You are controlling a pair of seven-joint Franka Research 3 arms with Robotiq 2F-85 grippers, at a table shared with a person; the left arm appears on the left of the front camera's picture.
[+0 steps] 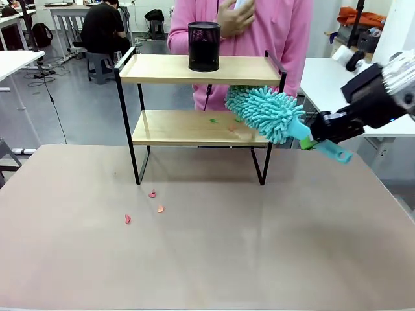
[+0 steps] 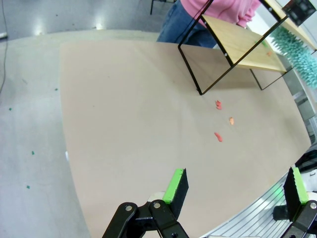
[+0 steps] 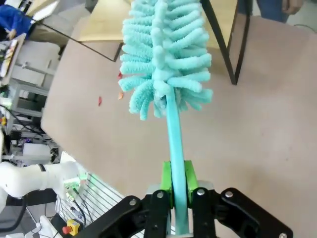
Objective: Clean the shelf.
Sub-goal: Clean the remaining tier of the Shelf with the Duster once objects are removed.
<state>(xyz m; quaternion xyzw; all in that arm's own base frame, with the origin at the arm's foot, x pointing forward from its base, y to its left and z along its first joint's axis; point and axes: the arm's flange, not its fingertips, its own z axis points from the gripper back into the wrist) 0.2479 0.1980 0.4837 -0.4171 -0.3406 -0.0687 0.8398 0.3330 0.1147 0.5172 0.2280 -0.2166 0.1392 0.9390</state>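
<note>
The shelf [image 1: 162, 69] stands at the table's far middle, a black mesh cup [image 1: 204, 46] on its top board. A green scrap [image 1: 213, 120] and an orange one [image 1: 231, 127] lie on the lower board. My right gripper [image 1: 318, 133] is shut on the handle of a teal fluffy duster [image 1: 262, 111], whose head sits at the right end of the lower tier. In the right wrist view the duster [image 3: 163, 59] points at the shelf [image 3: 104, 20] from the gripper [image 3: 178, 184]. My left gripper [image 2: 237, 184] hangs open above the near table edge, nothing in it.
Three pink and orange scraps [image 1: 152, 193] lie on the table in front of the shelf's left leg, also in the left wrist view [image 2: 218, 104]. A person in a pink top [image 1: 259, 39] stands right behind the shelf. A white table [image 1: 324, 78] stands at the right.
</note>
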